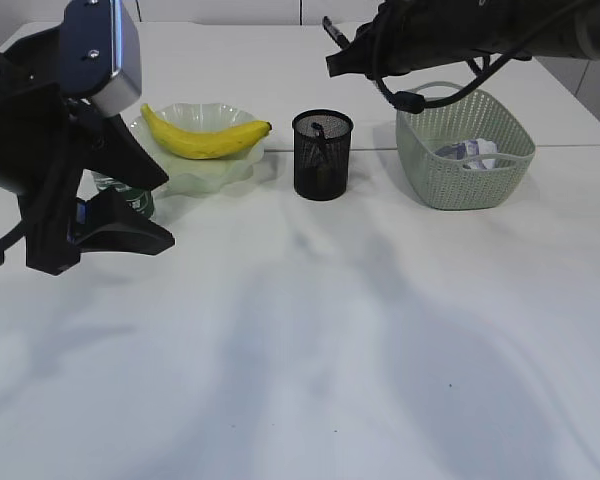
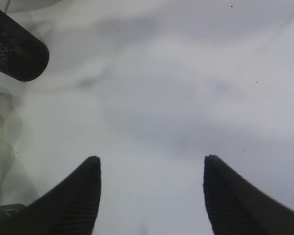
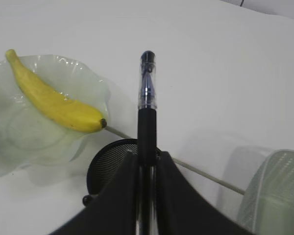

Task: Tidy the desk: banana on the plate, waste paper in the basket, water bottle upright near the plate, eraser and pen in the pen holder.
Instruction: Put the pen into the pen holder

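Banana (image 1: 205,140): lies on the pale green plate (image 1: 205,172).
Pen holder (image 1: 322,154): black mesh, upright between the plate and the basket (image 1: 464,148); a dark item stands inside.
Waste paper (image 1: 470,152): crumpled, inside the basket.
Water bottle (image 1: 128,194): upright just beside the plate, largely hidden behind the left gripper (image 2: 152,196).
Left gripper: jaws spread wide, nothing between them.
Right gripper (image 3: 147,161): clamped on the pen (image 3: 147,107), held above the pen holder.
Eraser: cannot be identified.
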